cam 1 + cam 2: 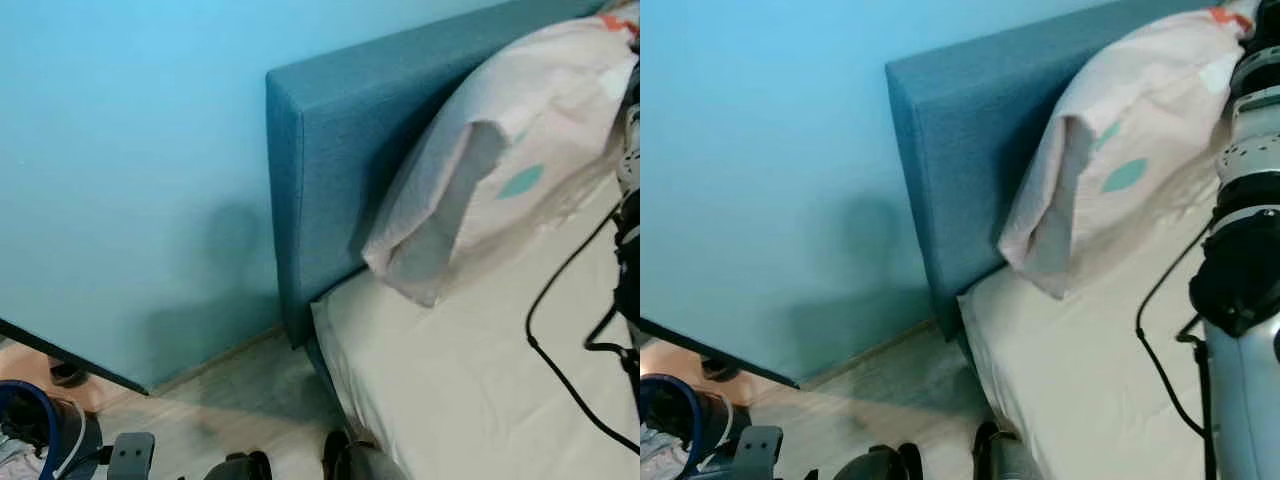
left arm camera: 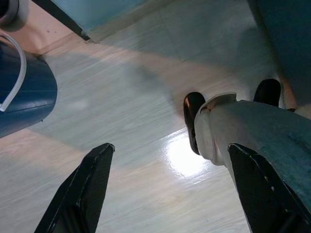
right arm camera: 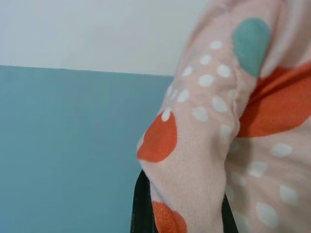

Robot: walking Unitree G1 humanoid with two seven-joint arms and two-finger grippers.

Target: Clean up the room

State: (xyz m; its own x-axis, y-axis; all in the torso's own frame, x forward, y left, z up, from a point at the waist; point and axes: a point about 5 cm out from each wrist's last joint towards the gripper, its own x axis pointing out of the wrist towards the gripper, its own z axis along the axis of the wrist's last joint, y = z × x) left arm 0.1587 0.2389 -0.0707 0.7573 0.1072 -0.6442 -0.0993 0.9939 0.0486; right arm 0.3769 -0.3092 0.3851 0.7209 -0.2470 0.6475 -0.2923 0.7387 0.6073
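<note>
Pink cotton, dotted white with orange and teal blobs: that is the pillow (image 3: pixel 214 145) our right gripper (image 3: pixel 177 208) has clamped between its two black fingers, the cloth bunched over them in the right wrist view. In the head views the same pillow (image 1: pixel 500 160) hangs tilted against the teal upholstered headboard (image 1: pixel 330 150), its lower corner in the air above the pale sheet of the mattress (image 1: pixel 460 380). Our right arm (image 1: pixel 1245 250) reaches up along the right edge of the picture toward the pillow's upper end, and a black cable (image 1: pixel 550 340) from it loops over the sheet.

Our left gripper (image 2: pixel 170 189) hangs low beside the bed, its fingers spread wide apart with nothing between them, above the pale wood-look floor (image 2: pixel 121 97). Just past it we see one of our own silver legs with its black foot (image 2: pixel 193 116). Left of the headboard runs a light blue wall (image 1: pixel 130 150), and near the lower left corner sits a dark blue rounded container (image 1: pixel 30 420) with something pale inside.
</note>
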